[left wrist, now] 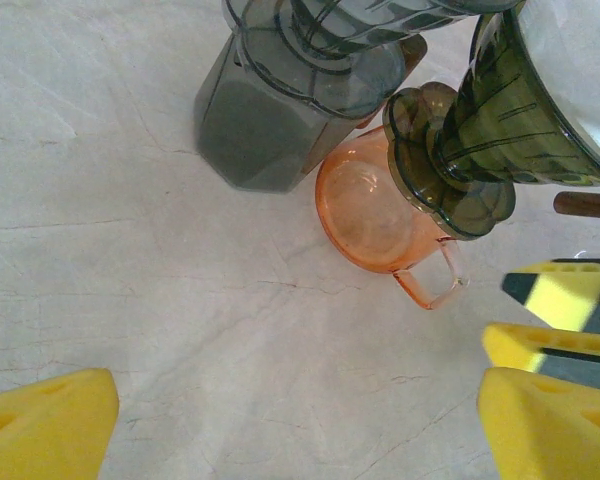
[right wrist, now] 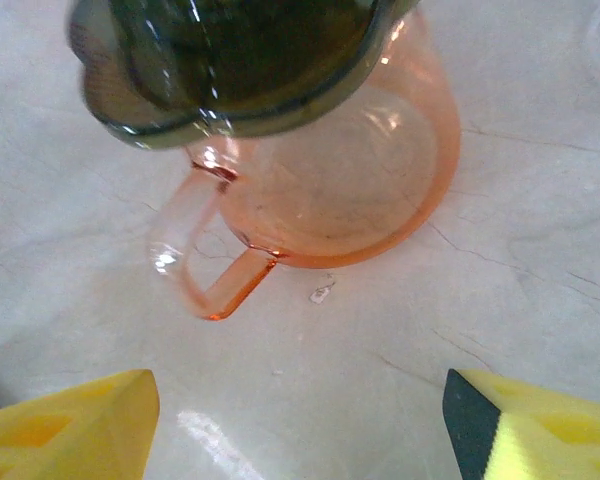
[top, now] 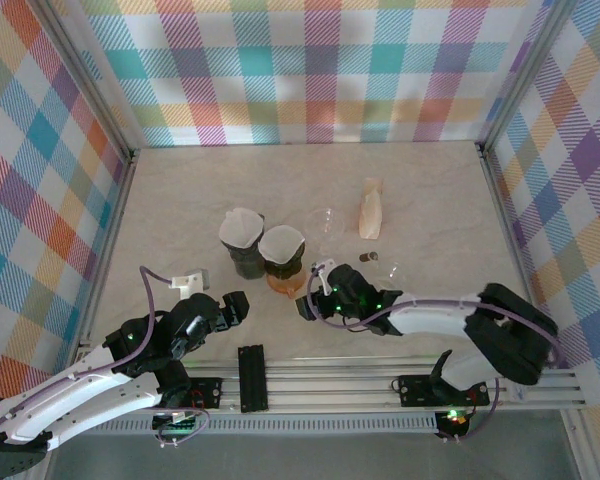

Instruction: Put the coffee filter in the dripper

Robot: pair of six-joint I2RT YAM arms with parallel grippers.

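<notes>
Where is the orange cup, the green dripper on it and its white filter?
orange cup (right wrist: 380,170), right wrist view, on its side wall.
green dripper (right wrist: 240,50), right wrist view, on its dark body.
white filter (top: 281,241), top external view, on its open middle.

Pastel plaid walls (top: 310,70) enclose a pale marble-patterned table (top: 430,190).

Left arm (top: 70,392) and right arm (top: 430,315): white link shells, black joint housings, small green indicator lights. A thin purple cable (top: 144,272) loops along each. Fingertips (left wrist: 50,425) are yellow blocks; one right fingertip (right wrist: 540,435) has a black edge.
</notes>
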